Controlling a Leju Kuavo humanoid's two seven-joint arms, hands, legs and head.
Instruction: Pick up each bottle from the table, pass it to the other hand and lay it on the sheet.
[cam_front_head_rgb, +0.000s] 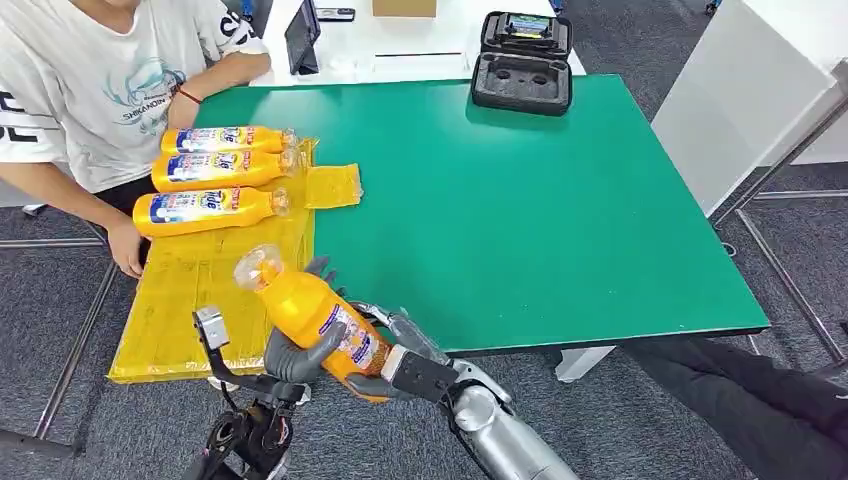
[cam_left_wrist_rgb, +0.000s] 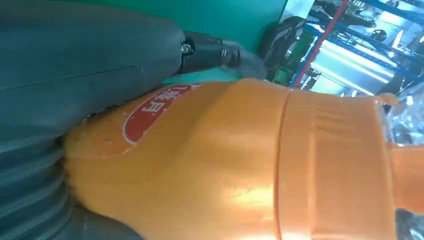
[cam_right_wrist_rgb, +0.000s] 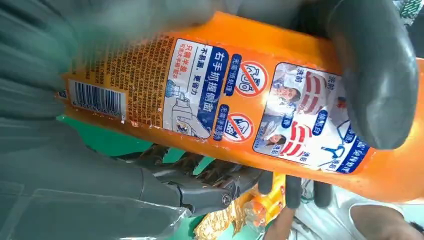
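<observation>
Three orange detergent bottles (cam_front_head_rgb: 215, 171) lie side by side on the far part of the yellow sheet (cam_front_head_rgb: 200, 290), caps pointing right. A fourth orange bottle (cam_front_head_rgb: 310, 312) is in the air over the near edge of the green table (cam_front_head_rgb: 540, 210), tilted with its clear cap toward the far left. I see both hands on it: the left hand (cam_front_head_rgb: 298, 355) wraps the middle and upper body from the left, its grey thumb across the label, and the right hand (cam_front_head_rgb: 385, 345) clasps the same bottle from the right, fingers behind it. From the right wrist camera, the right hand (cam_right_wrist_rgb: 100, 175) has the bottle's back label (cam_right_wrist_rgb: 220, 95) close up, with the left hand's thumb (cam_right_wrist_rgb: 380, 75) pressed over it. From the left wrist camera, the left hand (cam_left_wrist_rgb: 75, 65) lies against the bottle's shoulder (cam_left_wrist_rgb: 225, 165).

A person (cam_front_head_rgb: 90, 90) sits at the far left beside the sheet, one hand (cam_front_head_rgb: 125, 245) at its left edge. An open black case (cam_front_head_rgb: 522, 60) stands at the table's far side.
</observation>
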